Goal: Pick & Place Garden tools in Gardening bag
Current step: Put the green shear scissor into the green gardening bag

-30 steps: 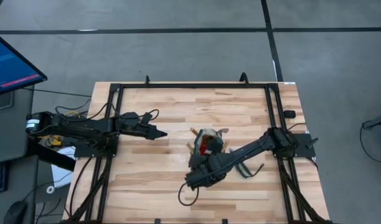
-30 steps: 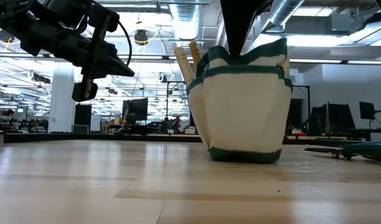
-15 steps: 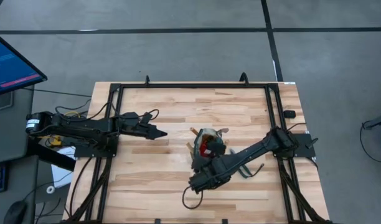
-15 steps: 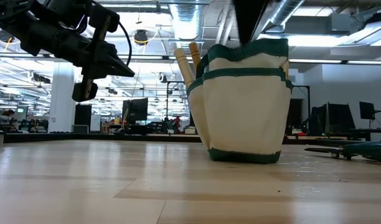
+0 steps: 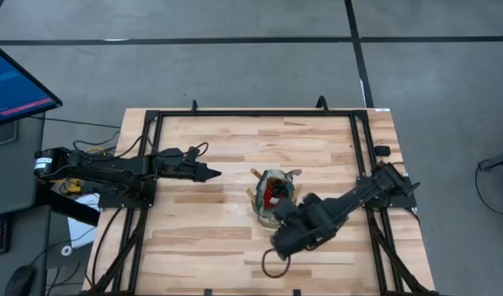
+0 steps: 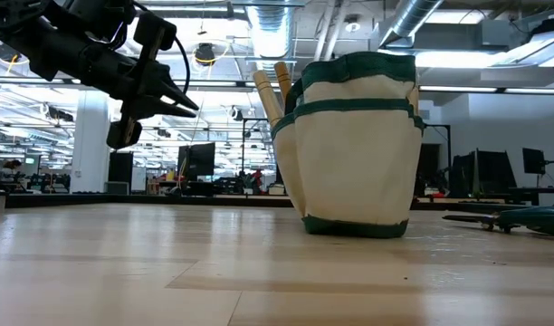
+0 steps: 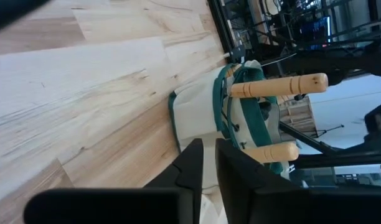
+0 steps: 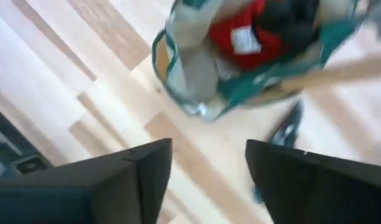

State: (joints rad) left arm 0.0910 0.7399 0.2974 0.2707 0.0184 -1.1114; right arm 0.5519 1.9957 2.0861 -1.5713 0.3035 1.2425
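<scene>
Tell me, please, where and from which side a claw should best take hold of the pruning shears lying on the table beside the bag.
The dark-handled pruning shears lie flat on the wooden table, apart from the green-trimmed fabric bag. I would come straight down from above and pinch across the handles, since they lie low and flat. The open right claw hangs nearest; the left claw waits far off, nearly closed.

Left tool (image 5: 212,173) hovers fingers together; right tool (image 8: 208,163) gapes wide.

Right arm hides part of the gardening bag (image 5: 270,196).
</scene>
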